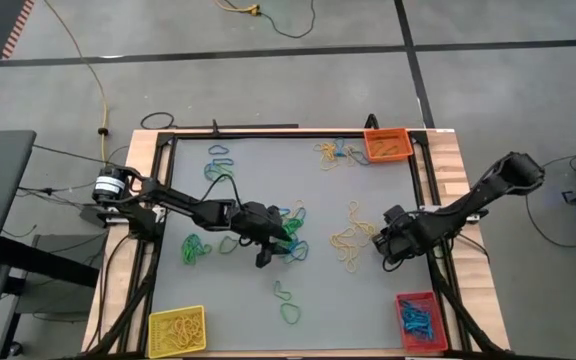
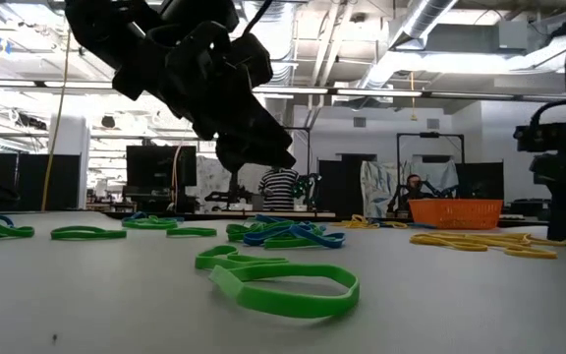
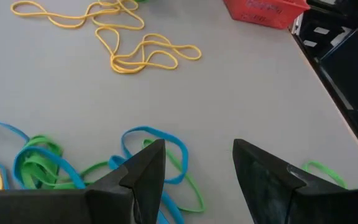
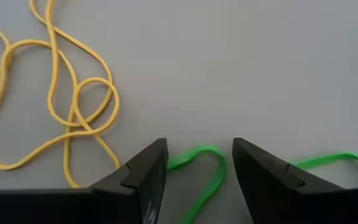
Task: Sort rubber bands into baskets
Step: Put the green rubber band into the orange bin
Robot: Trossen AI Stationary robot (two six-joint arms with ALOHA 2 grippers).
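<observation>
Overhead, the left end effector is seen low over the middle of the grey counter, its fingers parted with nothing between them, above a tangle of blue and green rubber bands. From the left wrist view, a blue band and green loops lie just under and beside the spread fingers, while a cluster of yellow bands is spread farther off, near the red basket. The right end effector is held at the right side of the counter, beside that same cluster of yellow bands; its fingers are likewise apart and empty, with a green band lying on the surface in the gap below them and looped yellow bands just beside. Three baskets are placed at the counter's edges: an orange basket at the far right corner, a yellow basket at the near left corner with yellow bands inside, and the red basket at the near right corner with blue bands inside. More green bands are scattered on the left half, others lie toward the near edge, and a mixed group rests beside the orange basket. In the low view, a green band lies closest to the camera.
</observation>
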